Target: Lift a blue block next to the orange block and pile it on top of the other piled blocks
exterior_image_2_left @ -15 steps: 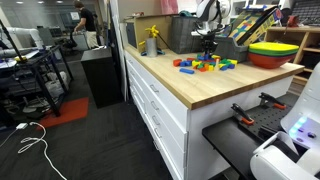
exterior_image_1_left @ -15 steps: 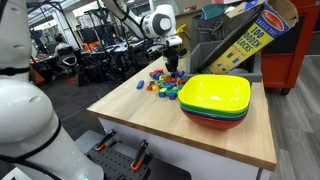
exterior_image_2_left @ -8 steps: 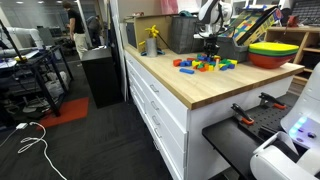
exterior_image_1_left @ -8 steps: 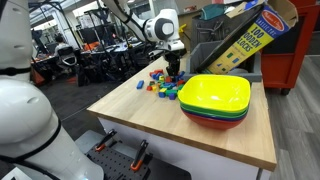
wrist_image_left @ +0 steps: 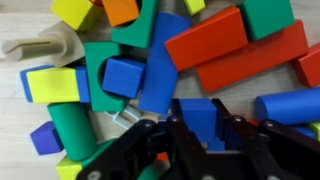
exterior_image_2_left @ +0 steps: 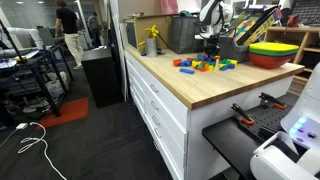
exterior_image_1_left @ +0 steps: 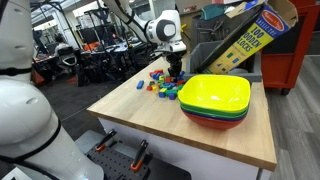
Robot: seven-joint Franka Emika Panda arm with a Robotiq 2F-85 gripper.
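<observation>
A heap of small toy blocks in red, blue, yellow, green and orange lies on the wooden table in both exterior views point(exterior_image_1_left: 163, 86) point(exterior_image_2_left: 205, 64). My gripper point(exterior_image_1_left: 173, 70) point(exterior_image_2_left: 210, 56) hangs straight over the heap. In the wrist view the gripper point(wrist_image_left: 199, 108) has its two black fingers pressed against the sides of a blue block point(wrist_image_left: 198, 120). An orange block point(wrist_image_left: 121, 9) lies at the top edge, a flat blue piece point(wrist_image_left: 163, 70) and red blocks point(wrist_image_left: 235, 50) lie beyond the fingers.
Stacked yellow, green and red bowls point(exterior_image_1_left: 215, 100) point(exterior_image_2_left: 272, 52) stand close beside the heap. A "100 wooden blocks" box point(exterior_image_1_left: 250, 35) leans behind them. A silver cup holding something yellow stands at the table's back. The table edge point(exterior_image_1_left: 150, 135) is near.
The wrist has dropped slightly over the heap. The blocks on the table have not visibly moved.
</observation>
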